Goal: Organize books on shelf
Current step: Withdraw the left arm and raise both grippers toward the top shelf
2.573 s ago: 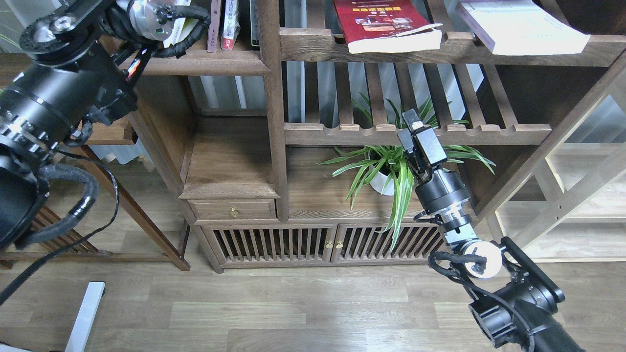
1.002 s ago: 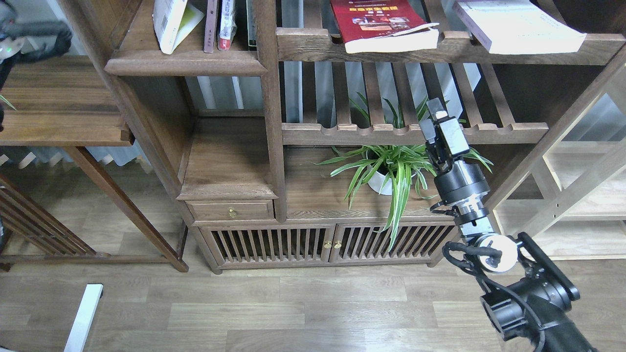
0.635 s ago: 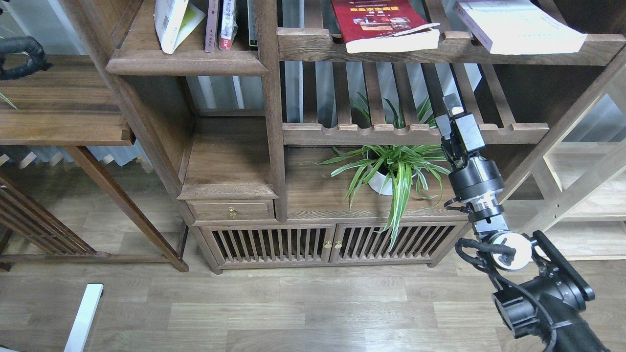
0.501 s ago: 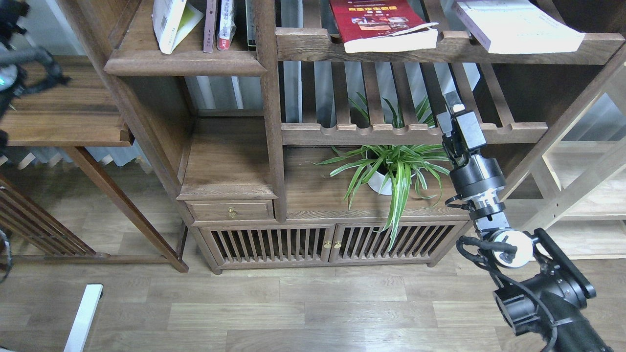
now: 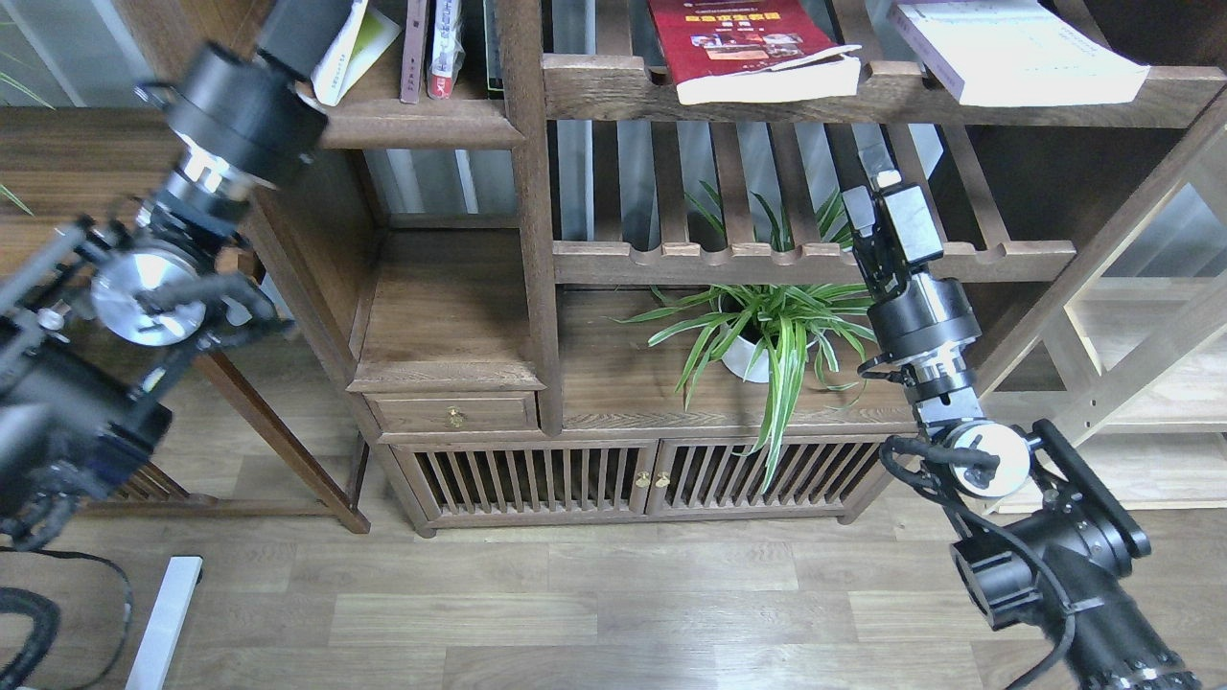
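Left gripper (image 5: pixel 305 24) is swinging past the leaning yellow-green paperback (image 5: pixel 347 48) on the dark-brown plank shelf (image 5: pixel 422 125) — finger state indeterminable; right gripper (image 5: pixel 874 196) is hovering, closure unclear.

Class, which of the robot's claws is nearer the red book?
Right. The right claw is just below the red book, slightly rightward; the left claw is far to its left.

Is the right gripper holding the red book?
No: the right gripper hangs by the slatted rack, well below the red book, holding nothing.
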Action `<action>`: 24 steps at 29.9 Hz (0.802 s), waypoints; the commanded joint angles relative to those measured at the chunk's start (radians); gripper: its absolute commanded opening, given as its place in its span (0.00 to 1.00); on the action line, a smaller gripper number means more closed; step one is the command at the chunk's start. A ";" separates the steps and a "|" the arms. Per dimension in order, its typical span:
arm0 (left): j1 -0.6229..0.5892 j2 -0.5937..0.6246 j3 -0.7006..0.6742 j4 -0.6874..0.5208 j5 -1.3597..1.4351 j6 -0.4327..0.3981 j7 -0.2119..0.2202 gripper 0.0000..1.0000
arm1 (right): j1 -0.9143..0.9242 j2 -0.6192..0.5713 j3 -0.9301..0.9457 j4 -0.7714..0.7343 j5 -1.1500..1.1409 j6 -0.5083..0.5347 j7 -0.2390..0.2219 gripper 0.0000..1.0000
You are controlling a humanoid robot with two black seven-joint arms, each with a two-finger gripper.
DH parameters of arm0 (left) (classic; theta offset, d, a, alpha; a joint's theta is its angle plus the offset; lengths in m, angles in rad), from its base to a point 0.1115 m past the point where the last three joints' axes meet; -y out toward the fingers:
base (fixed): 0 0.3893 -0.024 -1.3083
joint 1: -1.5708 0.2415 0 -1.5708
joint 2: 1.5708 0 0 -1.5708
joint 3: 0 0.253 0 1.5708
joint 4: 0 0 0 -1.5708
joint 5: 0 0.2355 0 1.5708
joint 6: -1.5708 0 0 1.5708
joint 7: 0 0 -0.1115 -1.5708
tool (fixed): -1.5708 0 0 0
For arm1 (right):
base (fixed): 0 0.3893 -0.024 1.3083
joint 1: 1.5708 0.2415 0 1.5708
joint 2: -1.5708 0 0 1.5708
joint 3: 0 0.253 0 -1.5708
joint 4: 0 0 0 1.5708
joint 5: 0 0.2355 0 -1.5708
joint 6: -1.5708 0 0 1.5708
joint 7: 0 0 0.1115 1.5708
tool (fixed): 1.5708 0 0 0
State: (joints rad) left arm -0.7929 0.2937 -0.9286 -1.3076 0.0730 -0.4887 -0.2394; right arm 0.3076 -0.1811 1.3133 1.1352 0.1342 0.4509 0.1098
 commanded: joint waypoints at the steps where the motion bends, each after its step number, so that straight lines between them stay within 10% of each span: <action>1: 0.066 -0.050 0.001 0.001 0.039 0.000 0.000 0.99 | 0.033 0.002 0.000 0.000 0.004 -0.047 0.001 0.99; 24: 0.192 -0.130 0.044 0.034 0.074 0.000 0.000 0.99 | 0.097 0.028 -0.015 0.075 0.012 -0.101 -0.001 0.99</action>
State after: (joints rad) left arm -0.6013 0.1656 -0.8865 -1.2784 0.1473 -0.4887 -0.2392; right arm 0.4065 -0.1539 1.3027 1.2010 0.1473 0.3481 0.1120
